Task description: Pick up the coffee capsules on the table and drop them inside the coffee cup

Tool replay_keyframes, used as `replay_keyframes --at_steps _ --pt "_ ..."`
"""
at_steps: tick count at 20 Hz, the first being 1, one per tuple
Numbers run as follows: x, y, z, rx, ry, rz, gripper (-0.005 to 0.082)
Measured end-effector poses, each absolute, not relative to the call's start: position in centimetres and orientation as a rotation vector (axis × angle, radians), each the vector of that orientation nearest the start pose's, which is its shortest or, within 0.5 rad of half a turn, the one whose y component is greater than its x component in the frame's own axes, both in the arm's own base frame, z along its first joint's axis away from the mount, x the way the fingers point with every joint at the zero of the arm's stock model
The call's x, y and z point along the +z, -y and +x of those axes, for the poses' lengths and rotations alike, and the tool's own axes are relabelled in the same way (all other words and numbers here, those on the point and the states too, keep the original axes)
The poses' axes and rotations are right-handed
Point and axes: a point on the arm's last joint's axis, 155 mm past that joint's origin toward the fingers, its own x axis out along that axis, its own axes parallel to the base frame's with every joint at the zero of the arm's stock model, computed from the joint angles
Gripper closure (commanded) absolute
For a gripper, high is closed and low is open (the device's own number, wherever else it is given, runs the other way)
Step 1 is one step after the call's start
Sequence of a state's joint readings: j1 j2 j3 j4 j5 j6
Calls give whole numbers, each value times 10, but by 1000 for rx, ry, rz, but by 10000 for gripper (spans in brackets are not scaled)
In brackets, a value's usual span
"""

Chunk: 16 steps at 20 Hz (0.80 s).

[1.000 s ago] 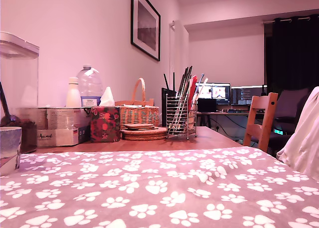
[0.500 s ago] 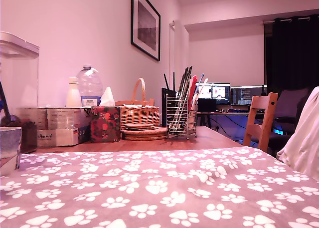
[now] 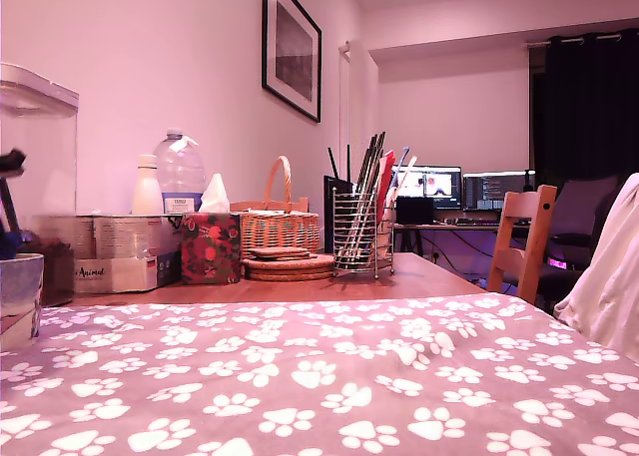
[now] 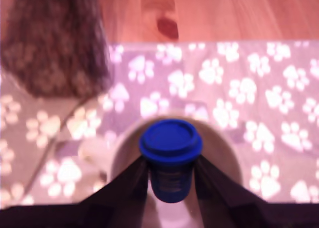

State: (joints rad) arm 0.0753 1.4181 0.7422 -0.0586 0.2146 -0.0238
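At the exterior view's left edge the coffee cup [image 3: 18,284] is standing on the paw-print cloth [image 3: 329,376], just in front of the tall clear container [image 3: 38,177]. A dark part of the arm [image 3: 10,161] is showing above it, and the rest of the arm is lying outside that view.

In the wrist view the gripper [image 4: 171,170] is pointing down. Its two dark fingers [image 4: 134,175] are pressing from both sides on the tapered body of the coffee capsule [image 4: 170,140], just under the wide flat rim. The capsule is hanging in the air with its flat blue top facing the camera. The pale mouth of the cup is lying below it and showing around it.

I am judging the capsule as very light and stiff, a small plastic pod with a smooth, rather slippery wall. The taper is probably letting it slide easily, so the place under the rim is looking like the right hold, and little force should be enough. The cup is much wider than the pod, so a release from here is likely landing inside.
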Motion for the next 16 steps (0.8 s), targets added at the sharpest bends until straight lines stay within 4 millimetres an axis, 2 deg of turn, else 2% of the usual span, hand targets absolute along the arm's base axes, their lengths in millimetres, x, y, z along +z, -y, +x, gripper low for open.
replay_keyframes --at_steps 14,16 --pt "93 11 394 -129 -733 -129 632" --pt "93 11 394 -129 -734 -129 534"
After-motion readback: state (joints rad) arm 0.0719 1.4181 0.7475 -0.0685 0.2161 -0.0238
